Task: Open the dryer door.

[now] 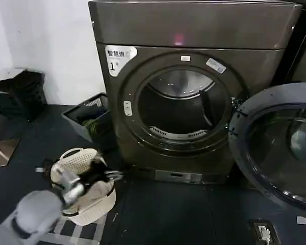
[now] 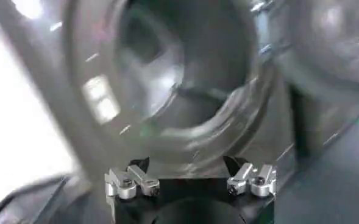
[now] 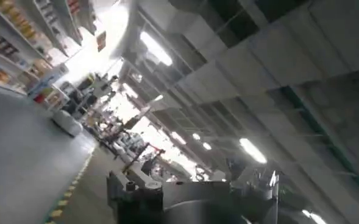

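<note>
Currently, the dryer (image 1: 194, 92) stands upright on the dark floor (image 1: 163, 214), with its white "1" label (image 1: 117, 57) at the upper left of the front panel and a small pink light (image 1: 179, 39) on the top band. The dryer door (image 1: 278, 145) is swung fully open to the robot's right, attached at the right side of the round opening. Its rim faces the head camera, and the dark glass fills the centre. The drum interior (image 1: 181, 104) is exposed, showing the ribbed metal wall.

The left tool (image 1: 99, 176) sits low at the robot's left, well apart from the door and in front of the lower left corner of the dryer. In the head view it overlaps a white perforated laundry basket (image 1: 84, 191) on the floor. In the left wrist view, the left tool (image 2: 190, 173) points toward the open drum, its two fingers (image 2: 130, 181) spread apart with nothing between them.

The right tool (image 3: 191, 185) is directed upward toward a ceiling with strip lights (image 3: 252, 149); its fingers stand apart and hold nothing.

A dark bin (image 1: 89, 120) rests on the floor beside the left side of the dryer, against the white wall (image 1: 51, 46).
</note>
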You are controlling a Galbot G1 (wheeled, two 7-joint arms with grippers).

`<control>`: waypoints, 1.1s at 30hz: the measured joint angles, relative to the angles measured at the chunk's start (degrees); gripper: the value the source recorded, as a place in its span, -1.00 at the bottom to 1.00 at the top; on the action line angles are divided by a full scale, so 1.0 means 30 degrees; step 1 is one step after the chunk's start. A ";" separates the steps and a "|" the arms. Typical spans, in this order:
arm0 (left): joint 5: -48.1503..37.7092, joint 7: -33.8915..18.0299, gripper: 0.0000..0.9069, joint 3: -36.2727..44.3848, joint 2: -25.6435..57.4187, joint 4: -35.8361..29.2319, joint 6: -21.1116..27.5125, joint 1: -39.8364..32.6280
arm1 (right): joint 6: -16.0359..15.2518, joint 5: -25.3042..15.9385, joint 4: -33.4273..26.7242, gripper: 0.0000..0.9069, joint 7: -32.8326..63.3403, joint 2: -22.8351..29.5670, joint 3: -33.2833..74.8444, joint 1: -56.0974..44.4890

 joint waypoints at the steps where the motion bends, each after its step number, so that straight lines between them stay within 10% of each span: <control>1: -0.0405 -0.0162 1.00 -0.0657 0.0121 0.0057 0.0509 0.0376 | -0.0003 -0.0011 -0.0045 1.00 -0.0038 -0.0106 -0.0118 0.0062; 8: -0.2645 -0.0861 1.00 -0.3756 0.1095 0.0602 0.3943 0.1543 | 0.0075 -0.0076 -0.0130 1.00 -0.0205 -0.0629 -0.0877 0.0460; 14: 0.0130 0.1838 1.00 -0.4750 0.2642 0.1928 0.3554 0.1930 | 0.0144 -0.0272 -0.0024 1.00 -0.0335 -0.0917 -0.1515 0.0754; 26: 0.7705 0.6932 1.00 -0.3743 0.7559 0.6258 0.0238 0.1024 | 0.0429 -0.0798 0.0255 1.00 -0.0408 -0.0743 -0.2726 0.1358; 33: 1.2087 0.8224 1.00 -0.3329 0.9527 0.9381 -0.5747 0.0394 | 0.0471 -0.0834 0.0462 1.00 -0.0511 -0.0775 -0.3076 0.1498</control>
